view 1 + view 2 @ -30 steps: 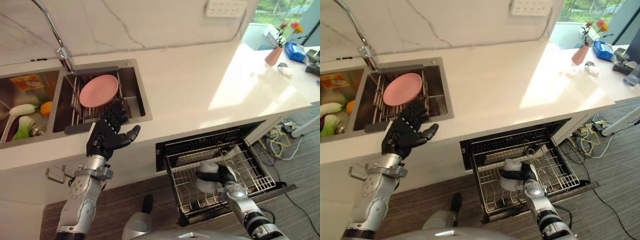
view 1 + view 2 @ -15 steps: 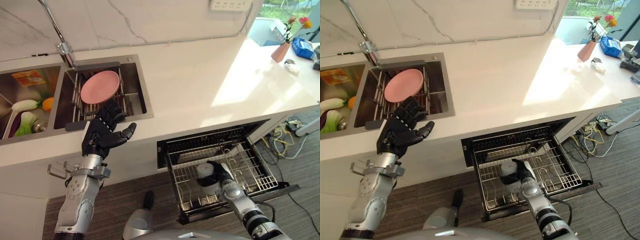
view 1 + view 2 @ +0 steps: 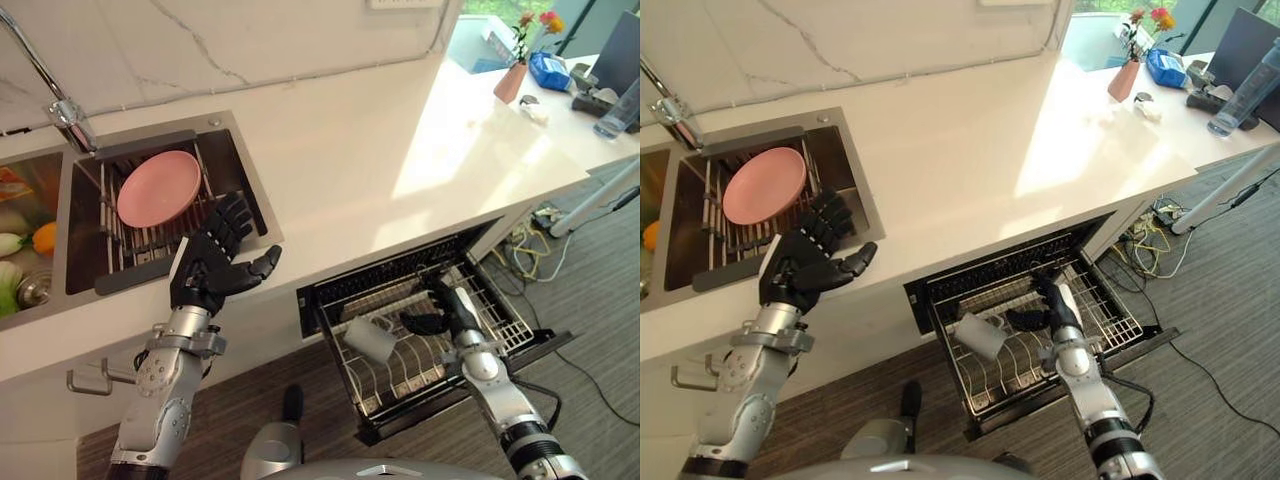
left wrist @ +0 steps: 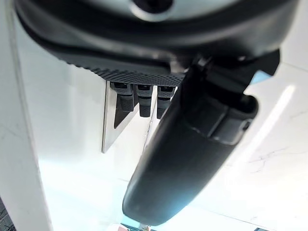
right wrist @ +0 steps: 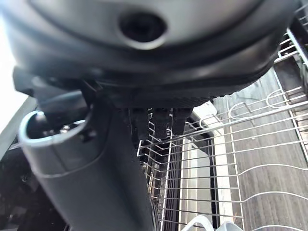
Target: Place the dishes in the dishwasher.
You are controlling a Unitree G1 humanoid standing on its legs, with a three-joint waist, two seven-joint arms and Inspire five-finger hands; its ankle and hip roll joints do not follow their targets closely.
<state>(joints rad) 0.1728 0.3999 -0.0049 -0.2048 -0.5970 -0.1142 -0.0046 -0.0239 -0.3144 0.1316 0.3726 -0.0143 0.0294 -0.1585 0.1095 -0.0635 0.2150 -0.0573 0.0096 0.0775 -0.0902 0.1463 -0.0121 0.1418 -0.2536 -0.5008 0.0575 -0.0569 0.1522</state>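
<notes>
Nearest, the pulled-out rack (image 3: 500, 320) holds one white cup (image 3: 368, 338) on its side at the left, free of any grip. Right hand (image 3: 435, 315) hangs just right of it, fingers loosely spread, empty. Cup looks light, stiff, breakable; best taken round the body or by the handle. Left hand (image 3: 212, 265) hovers at the counter edge, fingers splayed, empty. Beyond it, the sink (image 3: 255, 200) holds a pink plate (image 3: 158, 187) leaning on a wire drainer (image 3: 120, 245): rigid, probably slick, best pinched at the rim.
</notes>
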